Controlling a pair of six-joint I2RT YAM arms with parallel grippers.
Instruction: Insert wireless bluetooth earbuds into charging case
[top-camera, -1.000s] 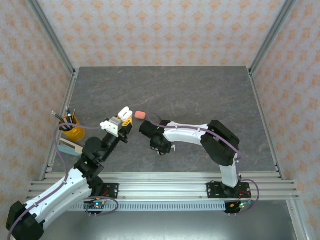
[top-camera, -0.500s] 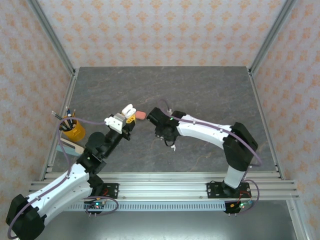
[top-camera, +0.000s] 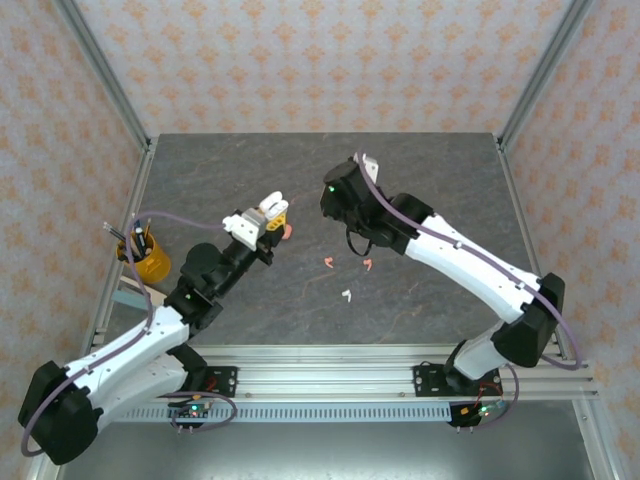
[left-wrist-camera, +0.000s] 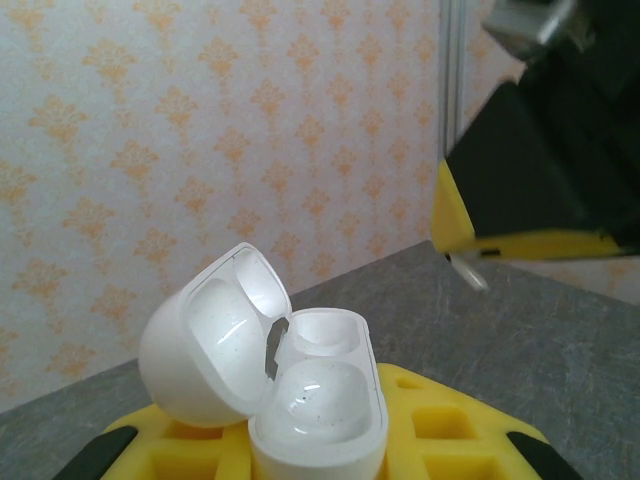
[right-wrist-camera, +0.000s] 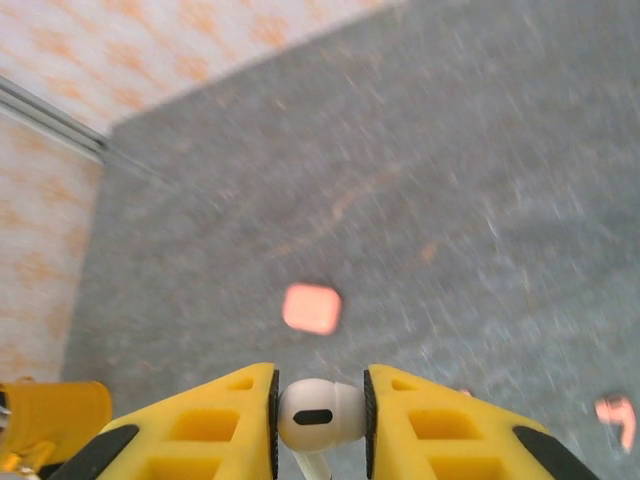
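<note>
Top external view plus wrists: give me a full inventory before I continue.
white charging case: one, white, lid open, in left pincer
pink charging case: one, coral-pink, on table beside left pincer
white earbud: one, white, in right pincer
second white earbud: one, white, loose mid-table
coral earbuds: two, coral-pink, loose mid-table
cup: one, yellow, holding pens, left table edge
box: one, beige and teal, beside cup
table: one, grey
left pincer: one, yellow fingers, shut on white charging case
right pincer: one, yellow fingers, shut on white earbud

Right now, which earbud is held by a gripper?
The white earbud pinched in the right gripper; two coral earbuds and another white one lie loose on the table.
</note>
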